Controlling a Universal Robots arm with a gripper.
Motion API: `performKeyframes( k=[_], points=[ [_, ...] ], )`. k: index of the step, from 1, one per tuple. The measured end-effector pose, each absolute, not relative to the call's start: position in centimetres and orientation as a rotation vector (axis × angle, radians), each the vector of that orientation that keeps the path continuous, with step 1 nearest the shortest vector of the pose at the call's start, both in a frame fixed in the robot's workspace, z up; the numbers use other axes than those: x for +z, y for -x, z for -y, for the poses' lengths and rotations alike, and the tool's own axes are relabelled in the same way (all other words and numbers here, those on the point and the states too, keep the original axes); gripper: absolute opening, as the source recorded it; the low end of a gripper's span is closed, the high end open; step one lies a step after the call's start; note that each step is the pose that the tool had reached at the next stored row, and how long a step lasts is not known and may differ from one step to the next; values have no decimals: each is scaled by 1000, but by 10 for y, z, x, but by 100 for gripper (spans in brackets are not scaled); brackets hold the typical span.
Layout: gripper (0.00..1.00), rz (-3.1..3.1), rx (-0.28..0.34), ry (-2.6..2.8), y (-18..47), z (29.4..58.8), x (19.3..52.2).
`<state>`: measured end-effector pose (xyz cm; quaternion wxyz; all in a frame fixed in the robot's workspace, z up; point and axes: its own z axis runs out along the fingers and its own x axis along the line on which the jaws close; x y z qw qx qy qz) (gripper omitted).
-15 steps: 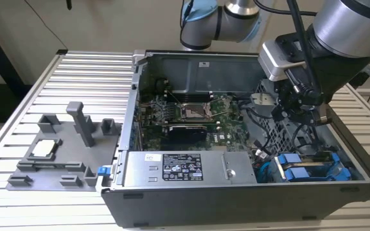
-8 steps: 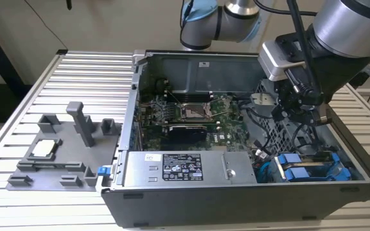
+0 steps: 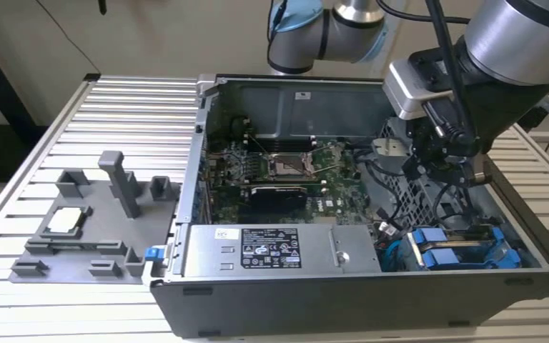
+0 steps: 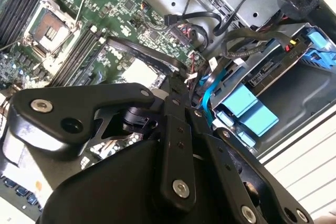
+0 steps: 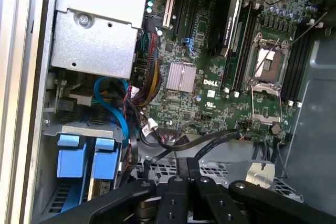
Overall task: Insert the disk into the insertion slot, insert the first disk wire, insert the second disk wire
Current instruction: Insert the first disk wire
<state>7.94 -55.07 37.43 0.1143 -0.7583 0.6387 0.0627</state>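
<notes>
At frame bottom, the wire step is judged begun.
Disk [image 5: 103, 161] is seated; gripper [image 5: 188, 163] fingers [image 5: 183, 169] are pressed together with no cable between them; plug alignment is needed.

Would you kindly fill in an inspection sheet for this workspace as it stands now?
Surface: slatted metal table carrying an open computer case.
Job's things: one disk sits beside an empty blue caddy in the drive cage.
Clutter: grey fixture tray holding a processor chip, at the exterior view's left.
End effector: inside the case, close to the disk.
Cables: blue cable and black cables run loose near the disk; whether they are plugged in cannot be told.
Surroundings: pale wall behind the table.
</notes>
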Motion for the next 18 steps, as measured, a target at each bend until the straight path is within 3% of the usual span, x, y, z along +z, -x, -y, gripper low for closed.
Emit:
performKeyframes(
  k=[2,3,11,12,18],
  points=[
    [12,-1872,184,2223,-79,551,374],
    [18,-1872,184,2223,-79,551,374],
    [20,-1868,184,2228,-79,552,376],
    [27,-1867,184,2229,-79,552,376],
    [27,-1850,187,2241,-79,552,374]
  ],
)
